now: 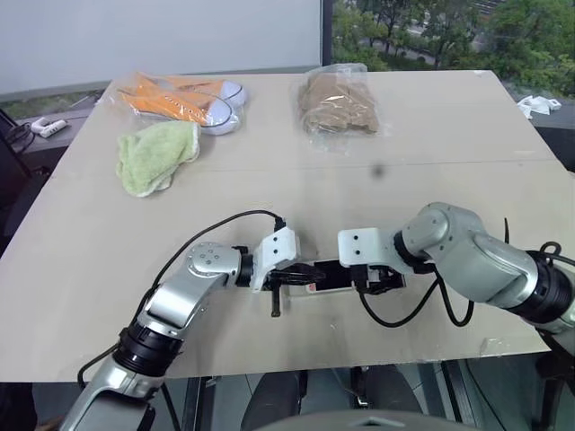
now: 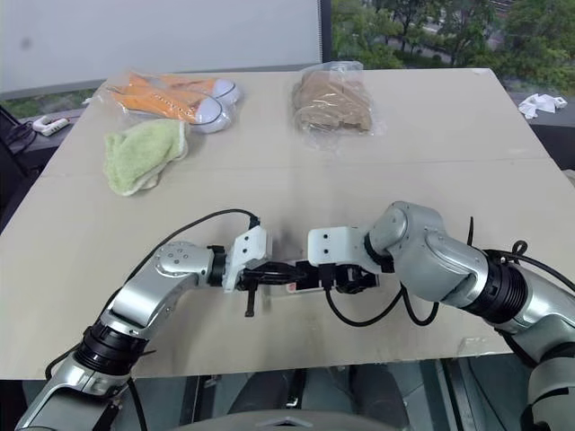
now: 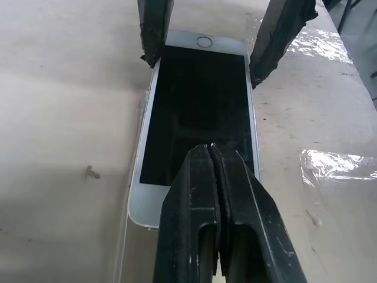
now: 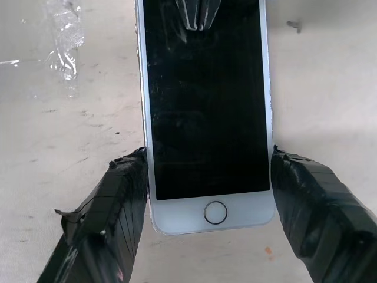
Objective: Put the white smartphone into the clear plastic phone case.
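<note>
**Jaws set to press the phone home**

My left jaws were pinched fully together with nothing between them. Their joined tips rested on the black glass of the white smartphone (image 1: 328, 276), toward its left end. I judged that a closed tip made a firm single point for pushing down. My right jaws stood spread to the phone's width at its right end, where the round home button sits. One pad lay against each long edge, as far as I could see. That looked like a sideways clamp to stop the phone sliding while the other arm pressed.

The phone lay flat, screen up, on the near middle of the desk (image 1: 404, 180), running left to right between my two arms. It was a thin slab with rounded corners, white bezels and glossy dark glass that showed faint smears.

I could barely make out the clear plastic phone case (image 3: 138, 253). A faint, colourless lip ran along the phone's long edge and past its left end, so I took the shell to be underneath. I could not tell whether the phone was fully seated. Being thin and smooth, the rim would likely flex and then snap over.

The desk was matt, pale and scuffed, and a few shiny scraps of clear film (image 3: 333, 165) were stuck to it nearby.
</note>
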